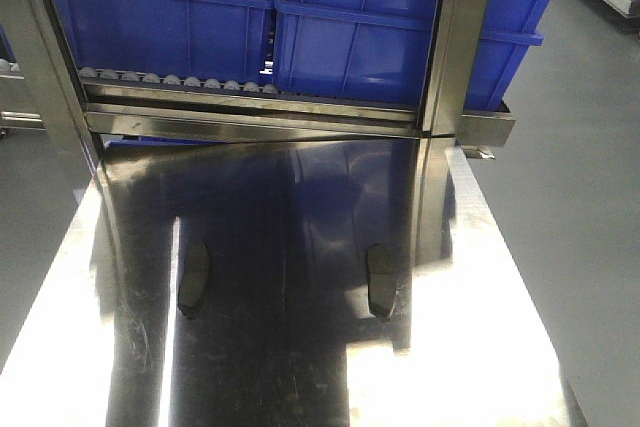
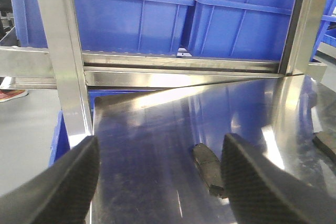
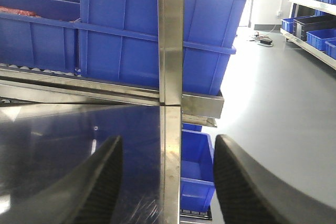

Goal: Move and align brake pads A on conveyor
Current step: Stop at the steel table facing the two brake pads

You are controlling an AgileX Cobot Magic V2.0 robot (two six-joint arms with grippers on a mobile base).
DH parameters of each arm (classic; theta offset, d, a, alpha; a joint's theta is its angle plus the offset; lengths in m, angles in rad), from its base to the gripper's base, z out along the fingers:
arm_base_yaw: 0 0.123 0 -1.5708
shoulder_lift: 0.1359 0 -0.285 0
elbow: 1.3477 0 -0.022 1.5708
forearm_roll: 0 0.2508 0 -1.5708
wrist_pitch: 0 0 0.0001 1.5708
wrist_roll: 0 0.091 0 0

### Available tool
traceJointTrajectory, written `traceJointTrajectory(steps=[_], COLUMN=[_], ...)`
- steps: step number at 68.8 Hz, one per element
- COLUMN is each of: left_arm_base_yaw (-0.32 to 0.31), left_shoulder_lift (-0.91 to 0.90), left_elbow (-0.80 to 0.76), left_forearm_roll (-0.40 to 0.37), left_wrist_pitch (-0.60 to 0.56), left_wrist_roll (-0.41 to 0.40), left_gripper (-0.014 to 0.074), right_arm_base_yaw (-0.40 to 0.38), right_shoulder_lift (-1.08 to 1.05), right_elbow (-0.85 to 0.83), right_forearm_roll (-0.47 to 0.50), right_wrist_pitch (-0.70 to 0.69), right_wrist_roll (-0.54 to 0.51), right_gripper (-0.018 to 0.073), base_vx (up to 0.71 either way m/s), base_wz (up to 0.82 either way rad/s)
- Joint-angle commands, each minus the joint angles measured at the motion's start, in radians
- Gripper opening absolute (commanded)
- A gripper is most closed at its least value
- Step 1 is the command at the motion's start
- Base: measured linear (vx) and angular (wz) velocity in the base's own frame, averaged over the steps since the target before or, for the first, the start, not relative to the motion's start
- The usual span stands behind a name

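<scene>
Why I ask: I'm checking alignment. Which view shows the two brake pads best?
The exterior front-facing view: the left pad and right pad both show whole on the steel table. The left wrist view shows one pad between the open jaws and another cut off at its right edge. The right wrist view shows neither.

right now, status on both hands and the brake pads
Left hand open, empty. Right hand open, empty. Two brake pads flat on steel table, apart. Conveyor in view beyond the table; nothing over the pads.
</scene>
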Motion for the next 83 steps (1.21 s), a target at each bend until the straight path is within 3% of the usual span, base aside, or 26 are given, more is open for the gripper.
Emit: traceJointTrajectory(steps=[1, 83], left_arm_base_yaw=[-0.005, -0.005], left_shoulder_lift=[0.013, 0.013], left_elbow=[-0.029, -0.029], left_forearm_roll=[-0.007, -0.007], left_wrist_pitch=[-0.077, -0.077], left_wrist_roll=[-0.003, -0.003], left_gripper=[0.0482, 0.0482], right_arm_base_yaw=[-0.002, -0.002], right_shoulder_lift=[0.014, 0.014], right_elbow=[-0.025, -0.025], right_forearm_roll=[-0.008, -0.008], right_wrist_pitch=[-0.078, -0.078], right_wrist_roll=[-0.004, -0.004], right_gripper=[0.0379, 0.0379], base_vx=[0.04, 0.00], base_wz=[0.05, 0.01])
